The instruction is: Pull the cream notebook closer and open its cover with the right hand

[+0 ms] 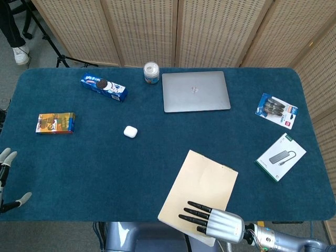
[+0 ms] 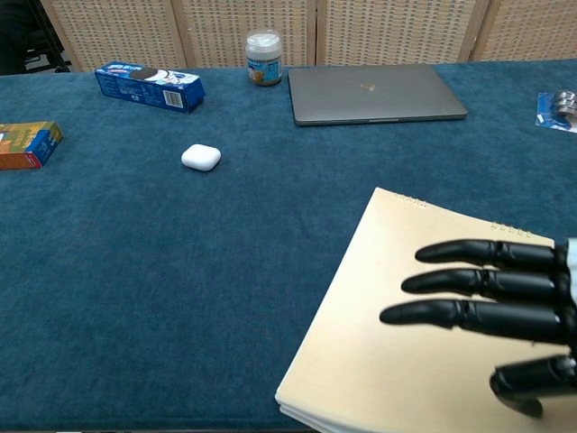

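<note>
The cream notebook [image 1: 202, 186] lies shut on the blue table, tilted, with its near corner hanging over the front edge; in the chest view the notebook [image 2: 379, 343] fills the lower right. My right hand [image 1: 212, 218] hovers just above its near part, black fingers stretched out and pointing left, and the right hand [image 2: 491, 302] is over the cover in the chest view too. My left hand [image 1: 8, 178] sits at the table's far left edge, fingers apart, holding nothing.
A grey laptop [image 1: 196, 91] lies shut at the back centre, with a small jar [image 1: 151, 72] beside it. A blue cookie box [image 1: 103, 87], an orange box [image 1: 55, 123] and a white earbud case [image 1: 130, 132] sit on the left. Two packaged items [image 1: 277, 110] [image 1: 281, 156] lie on the right.
</note>
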